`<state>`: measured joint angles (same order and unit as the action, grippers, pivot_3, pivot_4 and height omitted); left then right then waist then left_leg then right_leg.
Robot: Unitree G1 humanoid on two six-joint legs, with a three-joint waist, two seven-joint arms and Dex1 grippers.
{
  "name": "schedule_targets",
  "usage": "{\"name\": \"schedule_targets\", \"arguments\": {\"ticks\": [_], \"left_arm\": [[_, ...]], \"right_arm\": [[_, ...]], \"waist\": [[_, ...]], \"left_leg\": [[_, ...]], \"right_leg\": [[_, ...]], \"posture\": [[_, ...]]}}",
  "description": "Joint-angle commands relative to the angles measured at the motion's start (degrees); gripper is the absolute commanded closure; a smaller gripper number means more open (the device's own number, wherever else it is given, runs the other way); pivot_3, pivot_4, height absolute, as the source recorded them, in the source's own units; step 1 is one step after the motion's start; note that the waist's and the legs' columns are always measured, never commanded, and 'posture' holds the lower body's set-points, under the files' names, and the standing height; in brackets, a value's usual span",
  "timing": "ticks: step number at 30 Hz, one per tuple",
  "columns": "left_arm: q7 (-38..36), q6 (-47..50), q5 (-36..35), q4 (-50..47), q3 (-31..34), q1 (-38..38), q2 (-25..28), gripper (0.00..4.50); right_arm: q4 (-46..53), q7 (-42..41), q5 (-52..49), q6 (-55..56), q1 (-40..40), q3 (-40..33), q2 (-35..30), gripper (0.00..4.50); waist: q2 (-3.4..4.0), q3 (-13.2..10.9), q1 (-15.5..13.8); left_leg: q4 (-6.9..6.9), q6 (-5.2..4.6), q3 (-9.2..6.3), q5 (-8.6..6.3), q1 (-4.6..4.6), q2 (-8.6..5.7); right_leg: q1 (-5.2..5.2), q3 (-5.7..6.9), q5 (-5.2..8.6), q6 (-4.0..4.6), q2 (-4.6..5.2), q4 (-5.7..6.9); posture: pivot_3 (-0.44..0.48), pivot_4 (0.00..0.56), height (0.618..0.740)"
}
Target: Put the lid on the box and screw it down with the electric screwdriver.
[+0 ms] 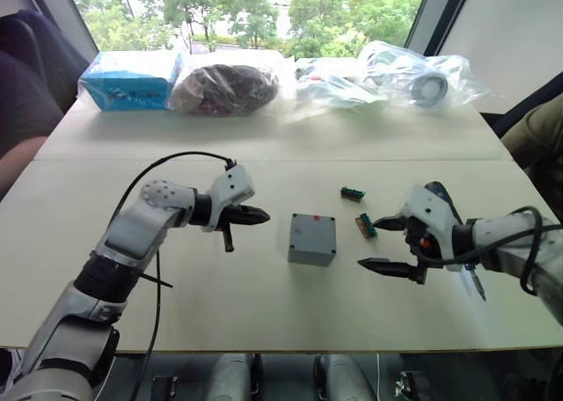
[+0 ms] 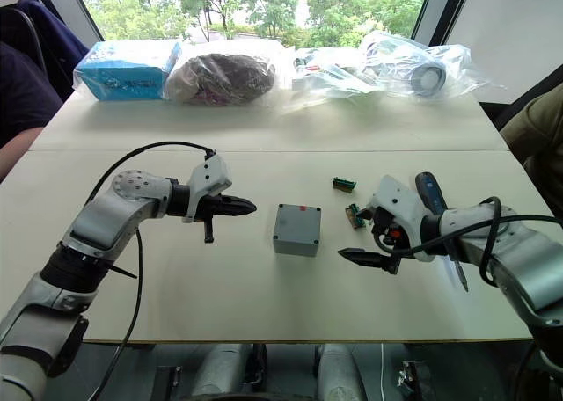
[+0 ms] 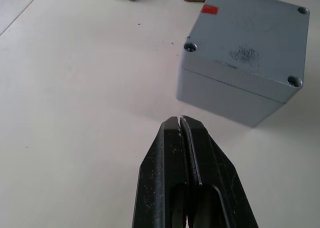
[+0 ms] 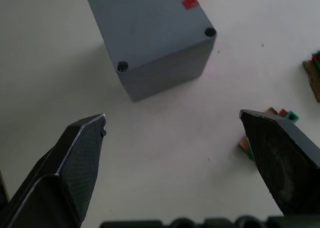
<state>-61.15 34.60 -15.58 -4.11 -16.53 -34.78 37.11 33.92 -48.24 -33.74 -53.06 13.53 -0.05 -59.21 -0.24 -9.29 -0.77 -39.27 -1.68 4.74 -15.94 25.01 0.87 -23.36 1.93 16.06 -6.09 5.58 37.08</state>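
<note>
Two green connectors between box and spread right claw, left claw pinched together

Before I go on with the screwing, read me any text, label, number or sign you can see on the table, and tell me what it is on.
No word or number can be read.
Lid on the box: a small red mark near one edge, too small to show any text.
Blue packet at the window: pale marks on its side, too blurred to read.
Green connectors: no marking visible.
Screwdriver: no label visible.
</note>
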Motion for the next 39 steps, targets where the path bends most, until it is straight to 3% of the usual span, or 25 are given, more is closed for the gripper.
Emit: {"name": "schedule_targets", "arguments": {"ticks": [1,14,21,25,31,34,39], "left_arm": [[-0.50,0.46,0.04,-3.61,-1.55,0.97,-0.75,4.50],[0.22,-5.26,5.76,1.74,-6.62,-2.44,-6.79,4.50],[2.81,-9.48,9.04,8.05,-6.12,-6.00,-10.42,4.50],[3.27,-10.44,10.55,10.62,-4.57,-6.86,-9.12,4.50],[-1.45,-7.46,7.99,4.84,-3.07,-3.52,-3.41,4.50],[-4.79,-4.39,5.49,-1.02,-3.54,-0.79,-1.50,4.50],[-4.11,-2.17,6.23,-4.65,-5.54,1.18,-1.78,4.50]], "right_arm": [[1.42,1.27,1.47,1.54,0.58,2.86,2.61,0.04],[1.80,4.43,3.36,-3.00,2.14,9.55,7.65,0.04],[4.93,8.19,-0.87,-9.98,3.42,7.77,12.96,0.04],[6.82,7.40,-0.65,-11.10,3.45,6.19,9.37,0.04],[2.67,2.50,2.65,-4.57,3.85,4.56,1.67,0.04],[-4.58,0.50,10.11,4.01,5.79,9.29,-0.12,0.04],[-14.83,-4.87,19.38,18.38,10.95,15.97,1.59,0.04]], "waist": [[-0.02,0.00,0.05],[-0.03,-0.01,-0.08],[-0.05,0.00,0.06],[-0.04,0.00,0.07],[-0.04,0.01,0.12],[-0.05,0.00,0.07],[-0.05,0.00,0.08]], "left_leg": [[0.00,0.01,0.00,0.01,0.00,0.00],[-0.01,0.09,-0.01,0.05,-0.01,-0.01],[-0.05,0.04,-0.03,0.03,-0.01,-0.02],[-0.04,0.03,-0.03,0.02,-0.01,0.00],[-0.04,-0.05,-0.04,-0.03,-0.01,0.01],[-0.04,-0.04,-0.01,-0.02,-0.02,0.01],[-0.05,-0.01,-0.01,0.00,-0.02,-0.02]], "right_leg": [[0.00,0.00,0.00,0.00,0.00,0.00],[0.00,0.03,0.00,0.00,-0.01,0.02],[0.03,0.05,0.00,0.00,-0.01,0.03],[0.00,0.05,0.00,0.00,-0.03,0.06],[0.00,0.06,0.00,0.00,-0.02,0.05],[0.01,0.04,0.00,0.00,-0.02,0.04],[0.01,0.04,0.00,0.00,-0.02,0.07]], "posture": [[0.000,0.150,0.740],[0.000,0.150,0.740],[0.000,0.150,0.740],[0.000,0.150,0.740],[0.000,0.150,0.740],[0.000,0.150,0.740],[0.000,0.150,0.740]]}}
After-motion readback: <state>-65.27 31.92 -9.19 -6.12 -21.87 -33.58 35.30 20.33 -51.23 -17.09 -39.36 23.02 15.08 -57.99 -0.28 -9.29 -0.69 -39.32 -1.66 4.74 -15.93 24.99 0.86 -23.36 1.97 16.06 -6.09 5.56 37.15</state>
